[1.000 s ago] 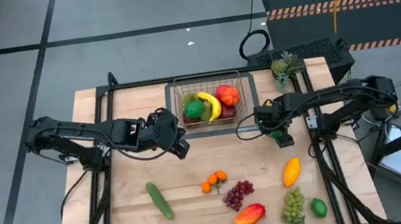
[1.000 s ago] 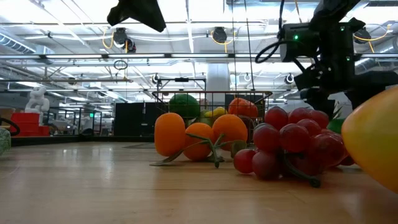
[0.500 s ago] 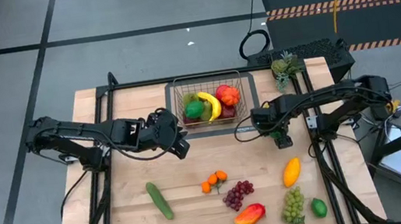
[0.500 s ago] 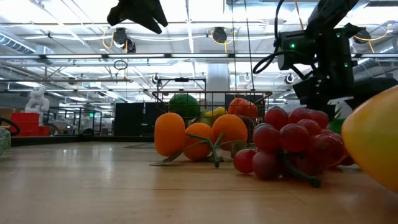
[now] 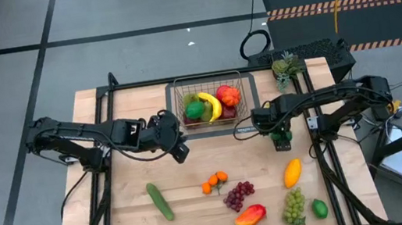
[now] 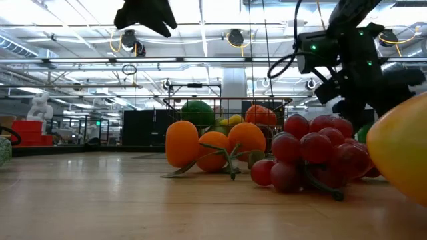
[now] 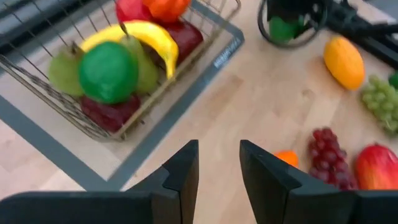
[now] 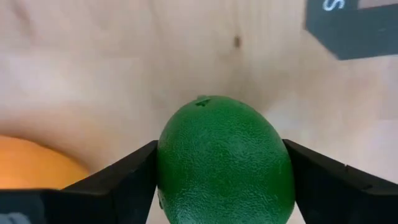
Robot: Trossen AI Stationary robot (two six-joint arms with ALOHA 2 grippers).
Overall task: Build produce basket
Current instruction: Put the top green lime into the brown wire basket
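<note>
The right tool (image 8: 221, 180) grasps a pebble-skinned green lime (image 8: 224, 158) between both dark fingers, over the pale wooden surface (image 5: 193, 169) just right of the wire-mesh basket (image 5: 213, 120). The basket holds a smooth curved banana (image 7: 146, 37) and round fruits. The left tool (image 7: 219, 171), beside the basket, is released, its fingers narrowly parted.

The wire basket (image 5: 211, 104) is sitting at the table's far edge, holding a banana (image 5: 212, 105), a green fruit (image 5: 195, 110) and a red one (image 5: 227, 95). A cucumber (image 5: 160, 201), oranges (image 5: 214, 181), purple grapes (image 5: 238, 196), mango (image 5: 249, 216), green grapes (image 5: 294, 207) and a lime (image 5: 320, 208) are lying near the near edge.
</note>
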